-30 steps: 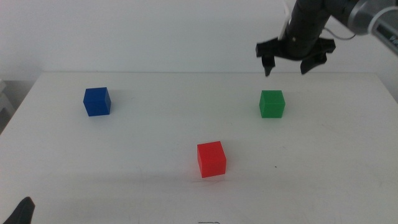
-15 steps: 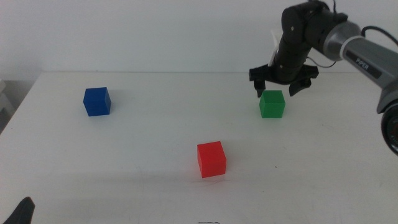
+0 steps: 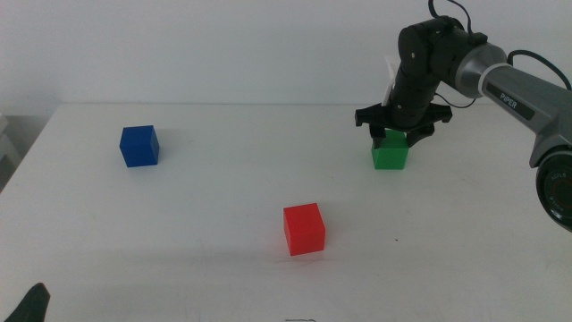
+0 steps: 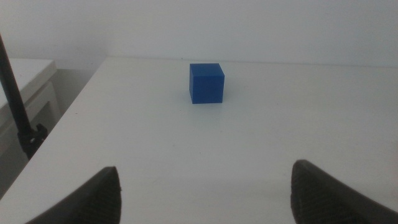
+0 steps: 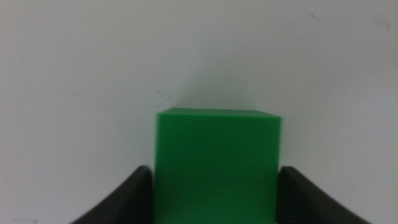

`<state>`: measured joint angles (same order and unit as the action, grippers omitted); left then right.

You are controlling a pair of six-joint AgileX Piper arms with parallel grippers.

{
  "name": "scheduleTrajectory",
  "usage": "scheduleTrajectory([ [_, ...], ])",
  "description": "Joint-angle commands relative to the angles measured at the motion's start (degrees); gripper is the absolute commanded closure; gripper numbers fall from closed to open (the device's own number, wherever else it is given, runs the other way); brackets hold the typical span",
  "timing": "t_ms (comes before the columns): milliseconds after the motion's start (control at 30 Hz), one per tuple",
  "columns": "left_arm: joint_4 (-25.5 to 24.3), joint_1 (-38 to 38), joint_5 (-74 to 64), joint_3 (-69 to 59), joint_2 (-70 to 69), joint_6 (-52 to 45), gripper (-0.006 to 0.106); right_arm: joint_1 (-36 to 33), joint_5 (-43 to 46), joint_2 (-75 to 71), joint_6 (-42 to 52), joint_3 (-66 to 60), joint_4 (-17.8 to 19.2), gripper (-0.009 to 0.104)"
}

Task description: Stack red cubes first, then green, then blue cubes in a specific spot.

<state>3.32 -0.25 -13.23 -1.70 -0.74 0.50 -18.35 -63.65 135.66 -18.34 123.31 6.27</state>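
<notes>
Green cube (image 3: 390, 155) sits btwn half-open jaws of right hand (image 3: 394, 131).

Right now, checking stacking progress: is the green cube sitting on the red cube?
No, the green cube rests on the table, apart from the red cube.

Left gripper (image 4: 205, 190) low over white table (image 4: 261, 137), jaws wide apart, nothing between them. Blue cube (image 4: 206, 83) ahead of gripper, well apart, roughly centred on the gap between the jaws, flat on table with front face and top showing. Table edge off to one side of gripper, lower white surface (image 4: 28, 81) beyond it. Thin dark rod (image 4: 15, 106) standing near that edge. Pale wall (image 4: 249, 28) behind cube.
</notes>
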Motion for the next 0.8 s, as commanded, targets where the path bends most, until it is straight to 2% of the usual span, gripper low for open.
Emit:
scheduleTrajectory([
  [0,0.43,-0.24,4.36,0.18,-1.16,0.45,0.007,0.9,0.73,-3.88,0.02,1.74,0.09,0.071],
  [100,0.43,-0.24,4.36,0.18,-1.16,0.45,0.007,1.65,-0.16,-3.88,-0.15,1.74,-1.93,0.094],
  [133,0.43,-0.24,4.36,0.18,-1.16,0.45,0.007,2.05,-0.28,-3.88,-0.09,1.74,-2.31,0.097],
  [467,0.43,-0.24,4.36,0.18,-1.16,0.45,0.007,1.05,-5.65,-9.43,1.49,0.78,-1.18,0.096],
  [633,0.43,-0.24,4.36,0.18,-1.16,0.45,0.007,-1.74,-4.04,-20.51,-1.34,-9.66,3.54,0.096],
  [767,0.43,-0.24,4.36,0.18,-1.16,0.45,0.007,-5.01,1.02,-29.29,-3.56,-20.17,4.82,0.096],
])
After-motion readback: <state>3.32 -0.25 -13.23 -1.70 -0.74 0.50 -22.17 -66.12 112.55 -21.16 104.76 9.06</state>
